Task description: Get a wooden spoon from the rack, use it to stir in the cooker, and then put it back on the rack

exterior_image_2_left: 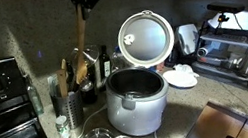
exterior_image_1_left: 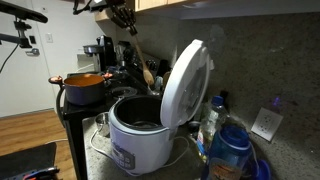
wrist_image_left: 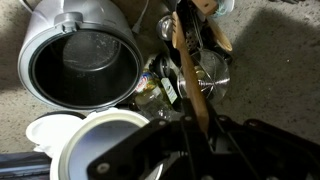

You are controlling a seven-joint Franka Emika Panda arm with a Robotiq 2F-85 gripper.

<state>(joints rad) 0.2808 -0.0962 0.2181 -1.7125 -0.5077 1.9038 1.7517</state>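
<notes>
White cooker (exterior_image_2_left: 136,108), one; wooden spoon (exterior_image_2_left: 81,36), one.

The gripper (wrist_image_left: 197,135) was black all over: two broad, angular linkage fingers (wrist_image_left: 125,160) with dull grey highlights, spread across the wrist view from seven to five o'clock. In both exterior views it showed as a dark, blocky shape at twelve o'clock.

I can't read any words or numbers here. The cooker (exterior_image_1_left: 135,135) has a small label (exterior_image_1_left: 124,157) low on its front, but the marks on it are too tiny and blurry to make out. In the wrist view, a dark bottle (wrist_image_left: 166,90) near the cooker has a pale label too. Its marks are just as blurry.
</notes>
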